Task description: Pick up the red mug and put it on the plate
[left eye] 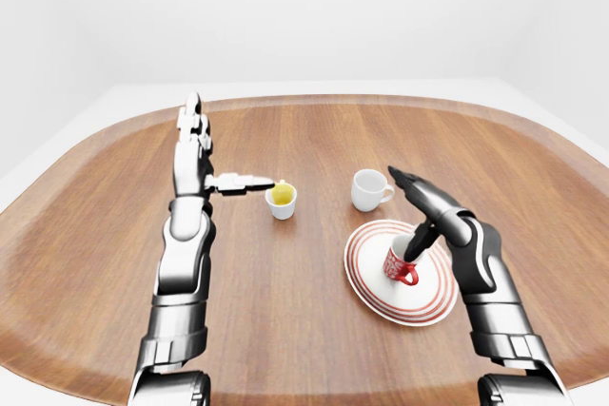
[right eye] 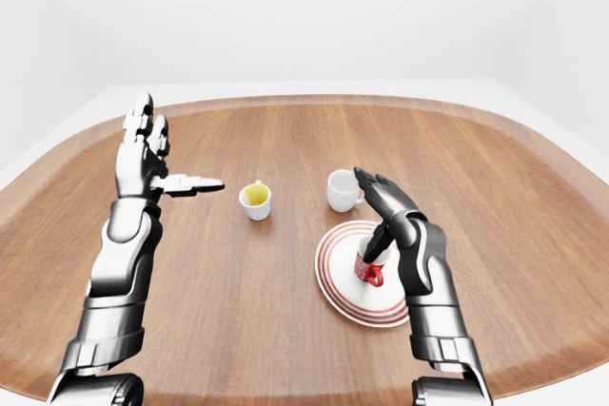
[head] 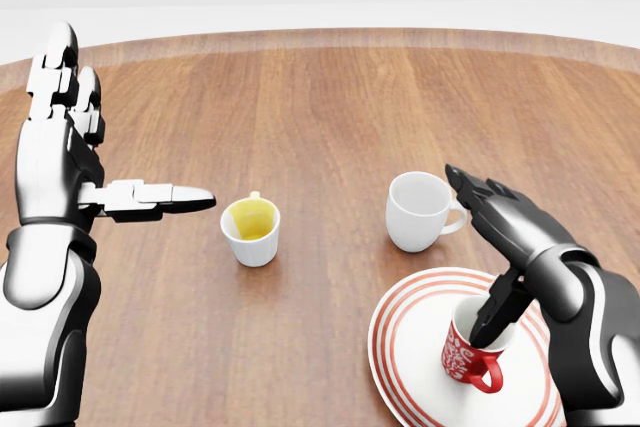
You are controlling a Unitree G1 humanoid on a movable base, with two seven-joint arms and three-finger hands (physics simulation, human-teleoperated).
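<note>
So the red mug (head: 471,352) is sitting upright on the red-striped plate (head: 405,362), a bit toward the plate's right side in the head view, handle pointing down toward the bottom edge of that view. The plate itself is on the wooden table (head: 330,107), close to the table's near edge on the robot's right side.

The right robot hand (head: 497,247) is right over the mug. Its fingers (head: 480,192) are stretched out and spread, pointing up and left past the white mug (head: 418,210), not wrapped around anything. The thumb (head: 497,309) hangs down and its tip looks like it dips into the red mug's opening or rests on the rim, can't tell which for sure. Either way the hand isn't gripping the mug.

The white mug stands just beyond the plate, toward the middle of the table, handle out to the right. A small white cup with a yellow inside (head: 251,230) sits well to its left.

The left robot hand (head: 95,172) is held up over the table's left part, fingers pointing up and the thumb sticking out flat toward the yellow cup, holding nothing, near the cup but not touching it.
</note>
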